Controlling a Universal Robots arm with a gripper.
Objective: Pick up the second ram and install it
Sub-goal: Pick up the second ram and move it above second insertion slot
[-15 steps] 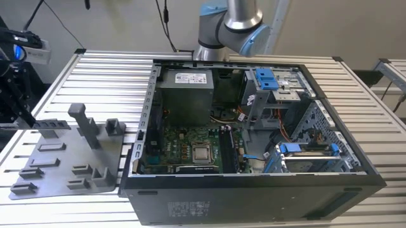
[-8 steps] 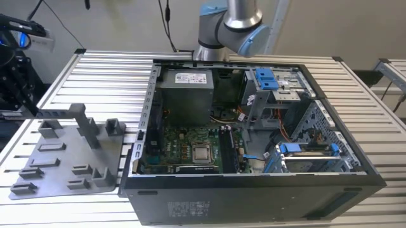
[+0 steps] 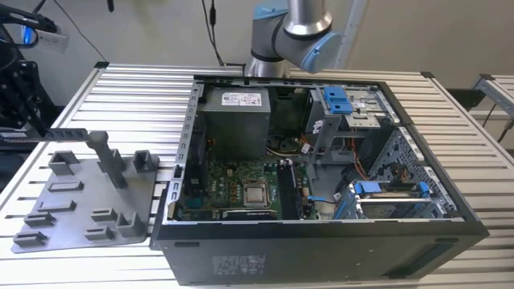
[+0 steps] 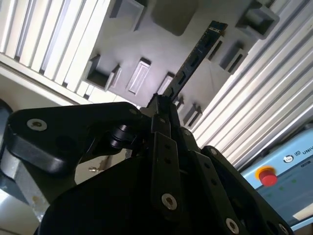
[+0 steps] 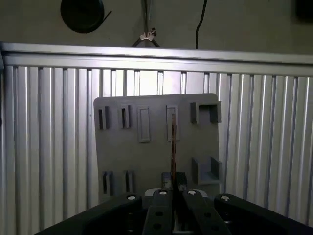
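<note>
The end effector (image 5: 172, 183) is clamped on the second ram (image 5: 172, 142), which juts edge-on from its fingertips over the grey tray (image 5: 117, 156).

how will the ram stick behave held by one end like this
Probably stiff: the second ram juts straight from the gripper with no visible sag. Likely light, being a thin narrow strip. Clamped at one end only, it might pivot or slip if bumped against the grey tray.

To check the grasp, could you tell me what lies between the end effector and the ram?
Nothing: in both wrist views the ram is clamped directly in the end effector, over the grey tray.
</note>
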